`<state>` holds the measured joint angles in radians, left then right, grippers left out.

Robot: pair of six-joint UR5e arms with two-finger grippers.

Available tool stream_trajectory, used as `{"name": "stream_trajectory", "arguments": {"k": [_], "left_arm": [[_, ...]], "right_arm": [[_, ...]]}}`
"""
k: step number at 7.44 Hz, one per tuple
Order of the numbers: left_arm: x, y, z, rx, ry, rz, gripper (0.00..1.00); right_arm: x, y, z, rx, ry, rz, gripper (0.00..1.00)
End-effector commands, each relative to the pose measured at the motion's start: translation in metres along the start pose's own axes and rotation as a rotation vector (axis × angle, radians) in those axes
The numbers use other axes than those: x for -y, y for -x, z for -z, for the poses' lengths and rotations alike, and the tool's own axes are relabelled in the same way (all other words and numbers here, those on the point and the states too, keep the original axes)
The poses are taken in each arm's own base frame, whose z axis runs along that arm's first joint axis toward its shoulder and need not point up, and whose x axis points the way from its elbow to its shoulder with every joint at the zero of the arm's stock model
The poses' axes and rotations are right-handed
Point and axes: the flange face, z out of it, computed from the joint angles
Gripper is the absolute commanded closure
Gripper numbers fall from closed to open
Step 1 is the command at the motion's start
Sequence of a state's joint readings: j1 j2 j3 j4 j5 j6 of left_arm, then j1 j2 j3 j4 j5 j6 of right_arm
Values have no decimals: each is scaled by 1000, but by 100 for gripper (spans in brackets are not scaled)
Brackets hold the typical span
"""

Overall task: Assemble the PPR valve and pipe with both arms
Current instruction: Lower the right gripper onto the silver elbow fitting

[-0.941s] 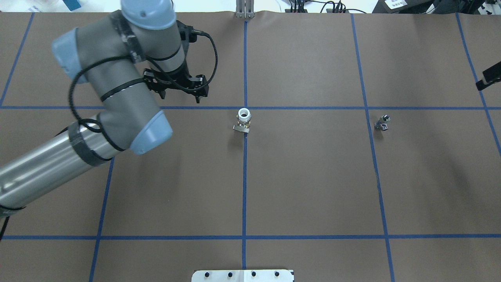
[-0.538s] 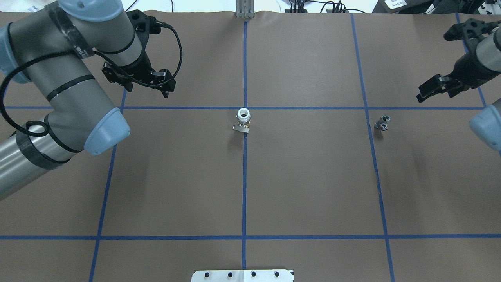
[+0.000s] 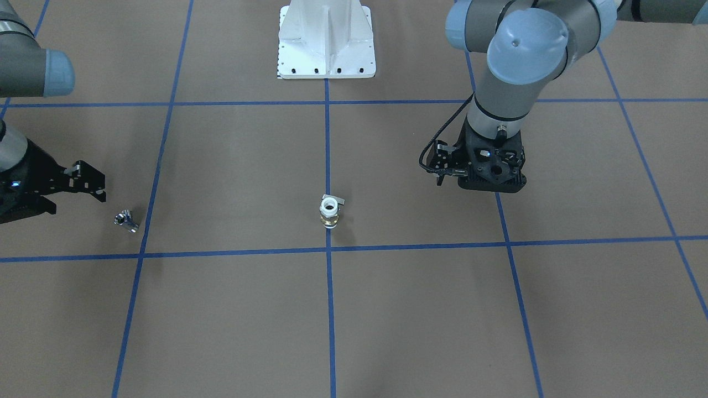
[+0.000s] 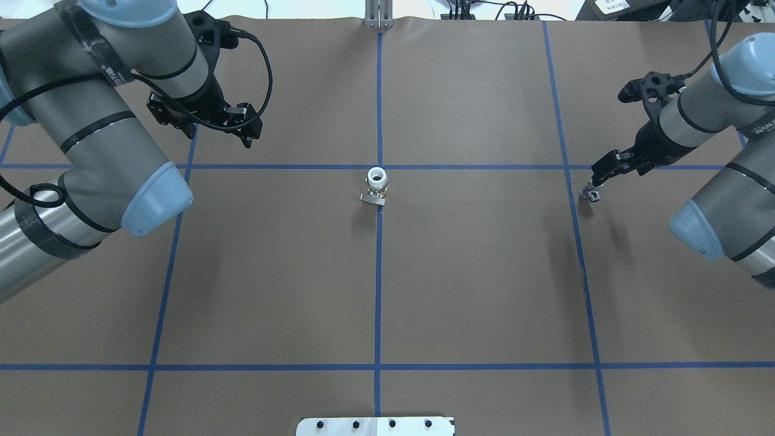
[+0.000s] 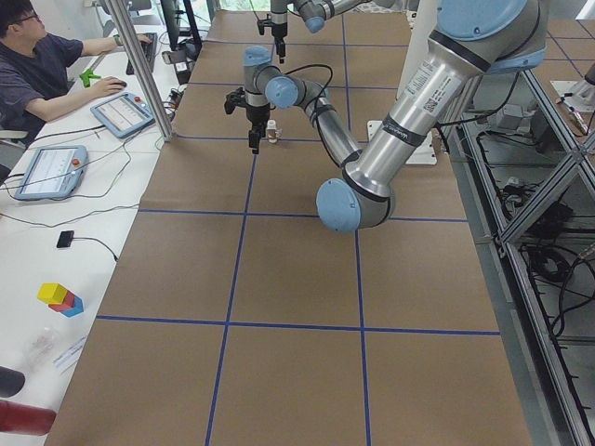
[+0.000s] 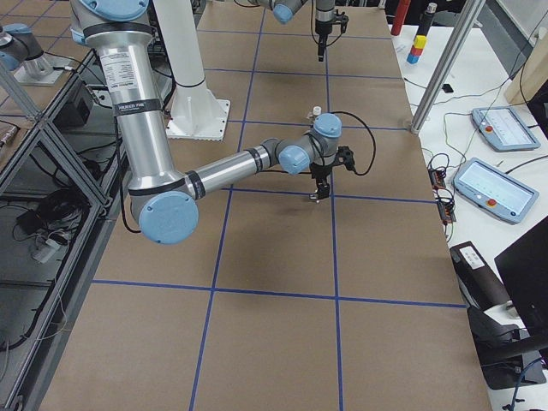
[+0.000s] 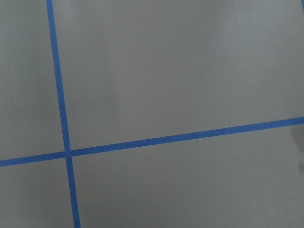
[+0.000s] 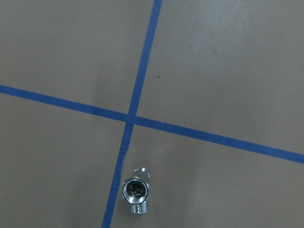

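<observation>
The PPR valve [image 4: 376,184] stands upright on the brown table at the centre tape cross, white ring on top, brass middle, grey lever at its foot; it also shows in the front view [image 3: 329,211]. The small chrome pipe [image 4: 590,194] lies to the right just beside a tape line, also seen in the front view [image 3: 126,220] and low in the right wrist view [image 8: 136,190]. My right gripper [image 4: 597,179] hovers just beside and above the pipe, fingers apart and empty. My left gripper [image 4: 219,138] is open and empty, far to the left of the valve.
The white bolted pedestal [image 3: 326,38] stands at the robot's side of the table. Blue tape lines [image 4: 378,272] grid the brown mat. An operator [image 5: 42,65] with tablets sits at a side table. Coloured blocks [image 5: 59,297] lie beyond the mat.
My left arm has drawn back to the left, away from the valve. My right arm has swung in from the right edge and come down beside the pipe. Valve and pipe have not moved.
</observation>
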<state>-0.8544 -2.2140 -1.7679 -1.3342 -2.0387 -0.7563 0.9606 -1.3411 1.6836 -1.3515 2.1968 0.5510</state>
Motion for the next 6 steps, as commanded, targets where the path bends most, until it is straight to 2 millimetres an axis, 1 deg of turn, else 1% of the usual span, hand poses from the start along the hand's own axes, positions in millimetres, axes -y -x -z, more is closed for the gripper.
{"name": "stream_trajectory", "arguments": {"k": [1,2,3,5,6], "left_arm": [[1,1,-1,3,1,4,0],[1,1,-1,4,2,5,0],[2,2,-3,6,5,6,0],[2,1,-5,7,7,7,0],[2,2,-5,8,8,7,0]], "right_arm": [[13,10,-16,-4,18,-14,1],[19,13,-20,-5,22,-15,1],[21,16,-30,-8,39,-14,1],[22,14,-39,-14,53,-20,1],[22,14,-42,-16,58,-20,6]]}}
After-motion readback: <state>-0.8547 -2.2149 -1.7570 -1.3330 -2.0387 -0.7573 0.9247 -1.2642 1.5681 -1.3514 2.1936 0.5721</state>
